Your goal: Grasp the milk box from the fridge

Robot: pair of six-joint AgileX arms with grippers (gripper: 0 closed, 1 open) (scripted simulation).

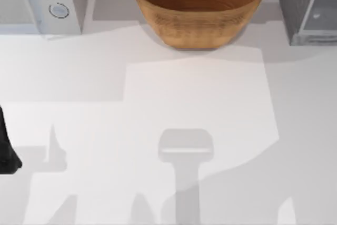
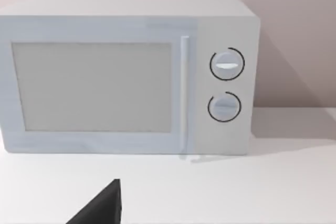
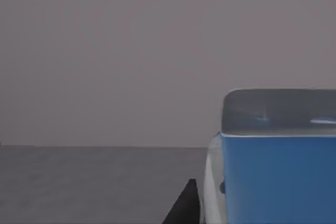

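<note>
Right, nearest us the left arm (image 1: 6, 151) sits parked at the table's near left edge, its wrist camera facing the white microwave (image 2: 126, 72) at the far left; whether its pincer is wide or narrow I cannot tell. Across the pale table (image 1: 200, 104), the wicker bowl (image 1: 198, 6) stands far centre, and the fridge (image 1: 308, 6) far right. The right gripper (image 3: 184, 208) seems to be inside that dim grey cabinet, a dark fingertip just beside the milk box (image 3: 278, 177); its spread I cannot tell either. I judge this the reaching step: next comes centring on the carton, closing, then lifting out.
</note>
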